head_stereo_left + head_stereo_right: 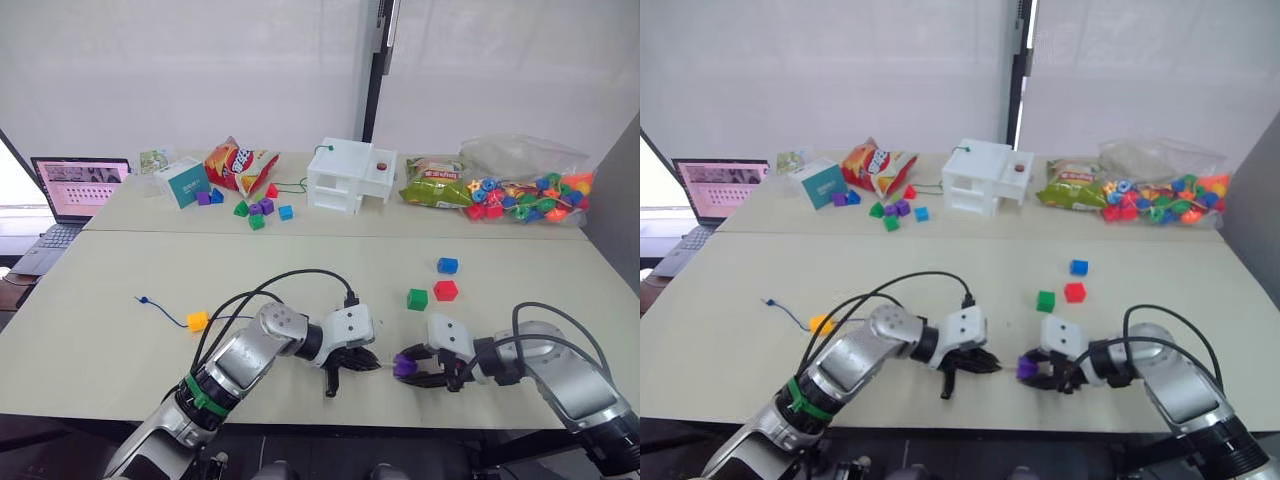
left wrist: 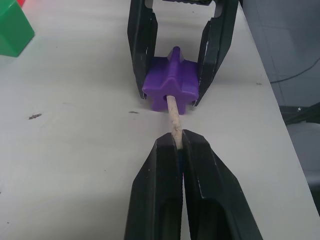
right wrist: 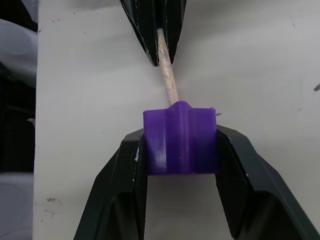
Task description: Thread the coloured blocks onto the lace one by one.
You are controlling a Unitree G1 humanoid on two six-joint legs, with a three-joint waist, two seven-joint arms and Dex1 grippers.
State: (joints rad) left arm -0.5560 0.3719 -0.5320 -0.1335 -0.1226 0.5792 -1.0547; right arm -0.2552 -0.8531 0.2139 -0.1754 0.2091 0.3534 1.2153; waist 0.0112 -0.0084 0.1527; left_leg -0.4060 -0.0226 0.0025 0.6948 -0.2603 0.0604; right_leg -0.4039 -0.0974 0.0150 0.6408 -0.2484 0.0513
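Head views: both arms reach inward low over the near table [image 1: 120, 300], forearms angled toward each other, grippers facing tip to tip near the front edge. The left gripper [image 1: 372, 364] is pinched on the lace tip; the right gripper [image 1: 405, 364] clamps the purple block [image 1: 403, 367]. The lace [image 1: 165, 311] trails off to the robot's left, its knotted end lying on the table, with the yellow block [image 1: 198, 321] on it. Green block [image 1: 417, 299], red block [image 1: 446, 290] and blue block [image 1: 447, 265] sit close together beyond the right gripper, red and green nearly touching.

Left wrist view: its fingers [image 2: 156, 195] are pressed together on the pale tip [image 2: 173, 118], which runs straight ahead into the hole of the purple block. The right gripper's fingers [image 2: 142, 47] hold that block by its two sides, resting on the table. The green block shows at one corner.

Right wrist view: its two fingers [image 3: 119, 190] squeeze the purple block between them; the tip enters the block's far face, with the left gripper's closed fingers just beyond.
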